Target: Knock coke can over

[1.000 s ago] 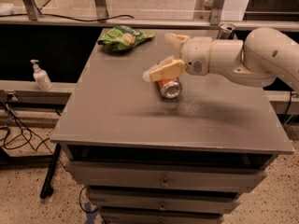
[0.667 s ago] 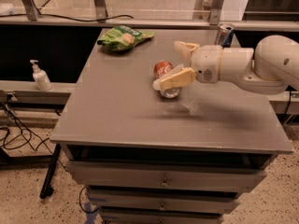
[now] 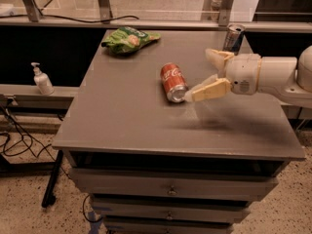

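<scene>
The coke can (image 3: 173, 82) lies on its side on the grey table (image 3: 126, 116), near the middle, its silver end pointing toward the front. My gripper (image 3: 204, 73) is just right of the can, a little above the table. It is open and empty, with one finger (image 3: 210, 90) close to the can's silver end and the other finger (image 3: 217, 57) farther back. The white arm reaches in from the right edge.
A green snack bag (image 3: 127, 39) lies at the table's back left. A slim silver-and-blue can (image 3: 234, 38) stands upright at the back right, behind my gripper. A soap dispenser (image 3: 42, 79) stands on a ledge left of the table. Drawers sit below the tabletop.
My gripper has moved right, off the coke can. The can, earlier between or under the fingers, now lies free on its side in the open.
</scene>
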You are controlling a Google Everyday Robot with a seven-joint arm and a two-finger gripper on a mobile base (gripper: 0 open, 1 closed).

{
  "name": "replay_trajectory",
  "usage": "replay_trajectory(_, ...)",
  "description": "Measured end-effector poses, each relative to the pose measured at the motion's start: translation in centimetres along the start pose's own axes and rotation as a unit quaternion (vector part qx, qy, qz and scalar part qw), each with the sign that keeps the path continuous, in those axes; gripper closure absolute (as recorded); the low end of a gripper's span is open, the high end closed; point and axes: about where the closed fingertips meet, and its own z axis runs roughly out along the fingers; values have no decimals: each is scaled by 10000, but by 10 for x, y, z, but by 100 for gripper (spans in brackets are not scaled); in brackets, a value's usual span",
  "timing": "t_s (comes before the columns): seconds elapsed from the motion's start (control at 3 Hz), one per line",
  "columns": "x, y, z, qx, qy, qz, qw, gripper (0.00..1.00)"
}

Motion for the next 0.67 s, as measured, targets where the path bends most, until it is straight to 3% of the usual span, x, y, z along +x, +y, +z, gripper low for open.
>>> replay_trajectory(0.67, 22, 2, -103, 357, 255, 25, 9990, 0)
